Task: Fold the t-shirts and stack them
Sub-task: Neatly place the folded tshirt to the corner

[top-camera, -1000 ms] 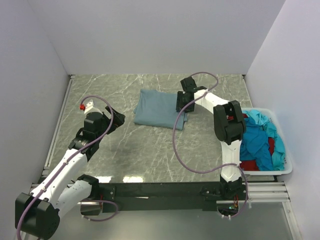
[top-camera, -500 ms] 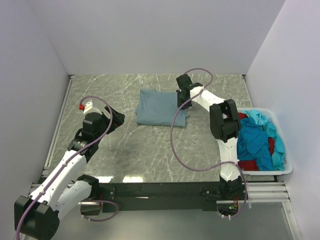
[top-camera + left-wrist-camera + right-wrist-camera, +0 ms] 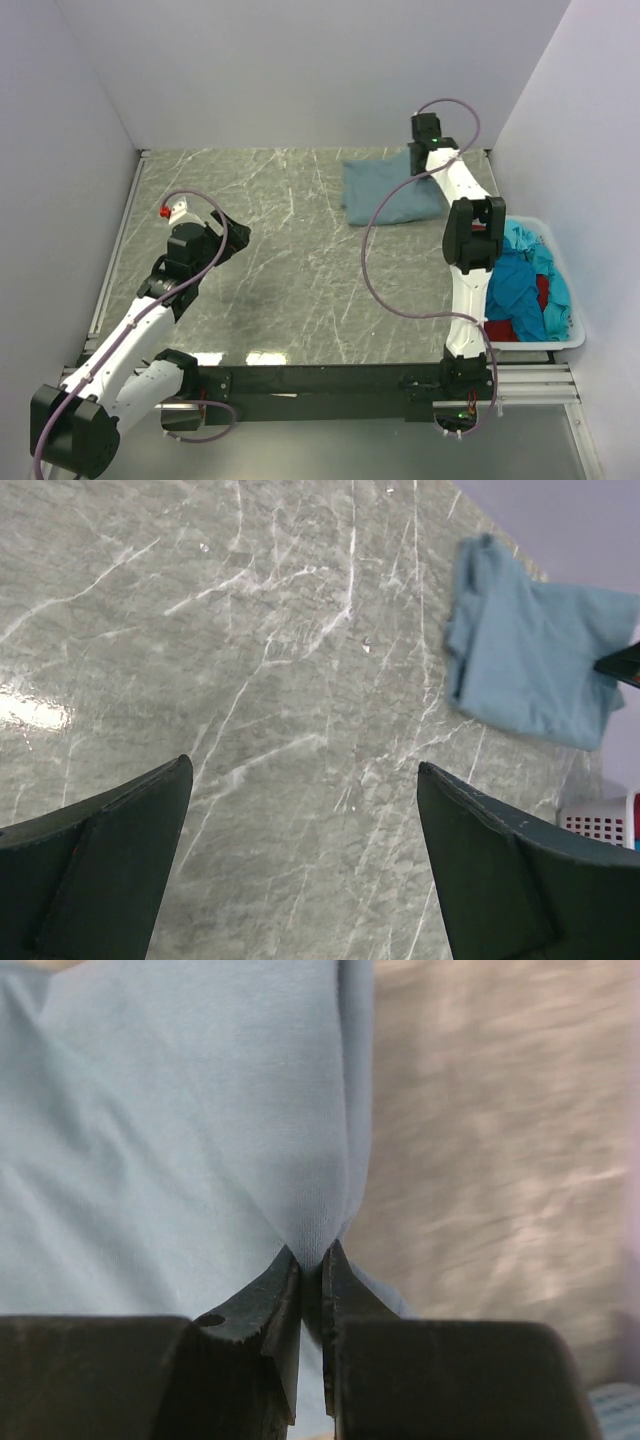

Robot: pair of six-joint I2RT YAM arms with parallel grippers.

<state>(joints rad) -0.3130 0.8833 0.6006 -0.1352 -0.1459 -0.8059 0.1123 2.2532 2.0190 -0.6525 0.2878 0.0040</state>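
Note:
The folded grey-blue t-shirt (image 3: 385, 192) lies at the far right of the marble table, near the back wall. My right gripper (image 3: 418, 162) is shut on its right edge; the wrist view shows the cloth (image 3: 200, 1120) pinched between the closed fingertips (image 3: 285, 1280). It also shows in the left wrist view (image 3: 530, 660). My left gripper (image 3: 238, 236) is open and empty over the left part of the table, its fingers (image 3: 110, 860) spread wide over bare marble. Turquoise-blue t-shirts (image 3: 520, 280) and a dark red one (image 3: 500, 328) lie heaped in the bin.
The white plastic bin (image 3: 568, 340) stands at the right edge of the table; its corner shows in the left wrist view (image 3: 600, 820). White walls close the back and both sides. A purple cable loops from the right arm over the table.
My right gripper has dragged the grey-blue t-shirt from the table's far middle to the far right, toward the back corner. The left arm has not moved.

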